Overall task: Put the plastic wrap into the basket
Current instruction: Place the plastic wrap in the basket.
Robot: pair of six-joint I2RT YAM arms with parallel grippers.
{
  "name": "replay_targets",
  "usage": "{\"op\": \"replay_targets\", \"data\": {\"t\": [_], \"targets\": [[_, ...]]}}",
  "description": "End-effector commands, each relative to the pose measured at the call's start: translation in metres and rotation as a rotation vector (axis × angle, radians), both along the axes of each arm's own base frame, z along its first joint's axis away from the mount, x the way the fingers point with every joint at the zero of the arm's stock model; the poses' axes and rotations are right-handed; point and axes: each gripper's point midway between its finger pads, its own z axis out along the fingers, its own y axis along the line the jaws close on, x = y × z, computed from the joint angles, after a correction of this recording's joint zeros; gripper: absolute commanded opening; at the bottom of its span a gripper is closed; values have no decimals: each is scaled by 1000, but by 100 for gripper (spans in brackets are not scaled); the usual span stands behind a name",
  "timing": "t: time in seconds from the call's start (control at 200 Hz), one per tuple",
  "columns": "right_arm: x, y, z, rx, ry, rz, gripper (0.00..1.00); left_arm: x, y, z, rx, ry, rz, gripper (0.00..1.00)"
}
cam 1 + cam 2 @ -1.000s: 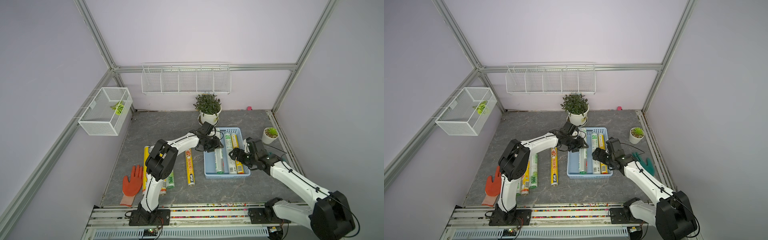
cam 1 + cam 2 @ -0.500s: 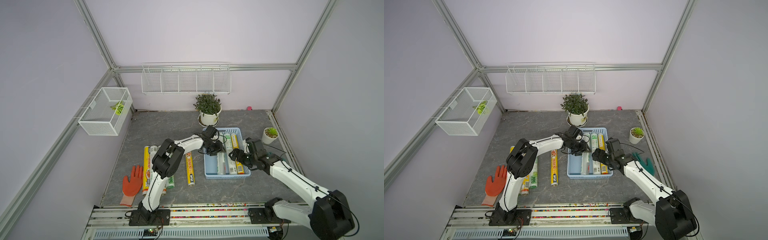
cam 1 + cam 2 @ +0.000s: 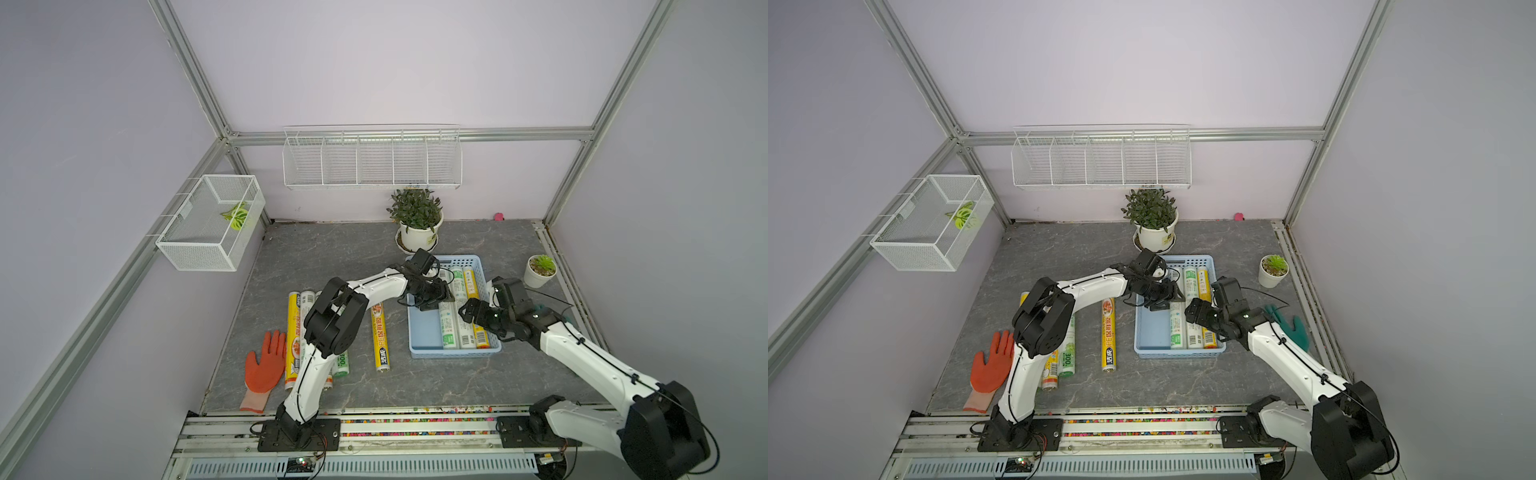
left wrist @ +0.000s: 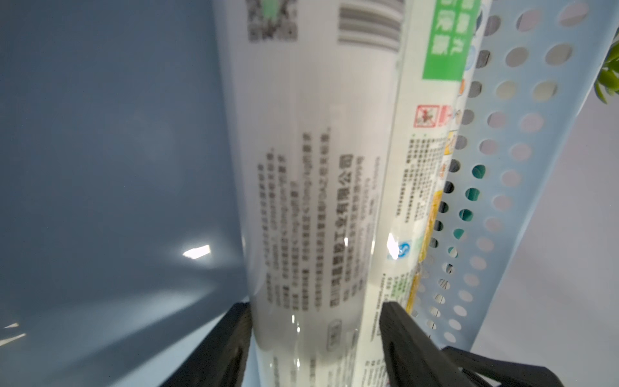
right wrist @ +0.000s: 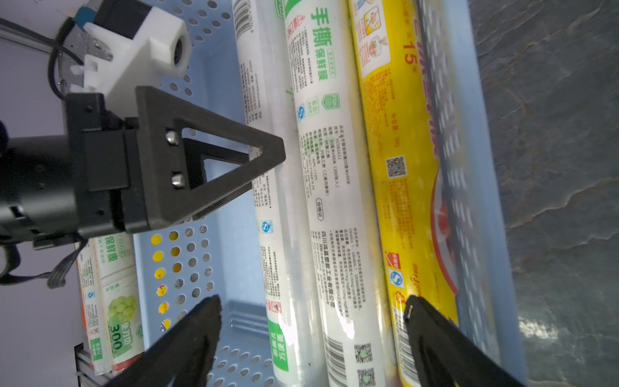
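Note:
The light-blue basket (image 3: 424, 332) (image 3: 1150, 332) holds three rolls of plastic wrap: two white ones with green labels (image 3: 446, 328) (image 5: 321, 167) and a yellow one (image 3: 473, 286) (image 5: 412, 167). My left gripper (image 3: 436, 297) (image 4: 315, 321) reaches down into the basket, open, with its fingers on either side of the leftmost white roll (image 4: 318, 201), which lies on the basket floor. My right gripper (image 3: 467, 313) (image 5: 311, 308) hovers open above the rolls and holds nothing. Several more rolls lie on the table to the left, among them a yellow one (image 3: 381, 336).
An orange glove (image 3: 264, 365) lies at the front left and a green glove (image 3: 1287, 326) right of the basket. Two potted plants (image 3: 417, 232) (image 3: 539, 272) stand behind and beside the basket. A wire-mesh box (image 3: 212, 224) and a wire rack (image 3: 372, 160) hang on the walls.
My left gripper has come forward and down into the basket with the white roll, and its jaws have spread apart. The right arm has not moved.

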Motion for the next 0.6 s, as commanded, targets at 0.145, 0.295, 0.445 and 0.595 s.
{"op": "replay_targets", "data": {"t": [0.145,0.295,0.445,0.595], "targets": [[3,-4,27,10,-88,-5,91,-1,12,59,-7,-137,-11,70],[6,3,54,56,-168,24,91,0,26,90,-13,-244,7,72],[10,22,76,154,-217,81,90,11,67,124,74,-435,106,72],[13,49,86,169,-220,164,90,16,139,144,248,-561,299,72]]}}
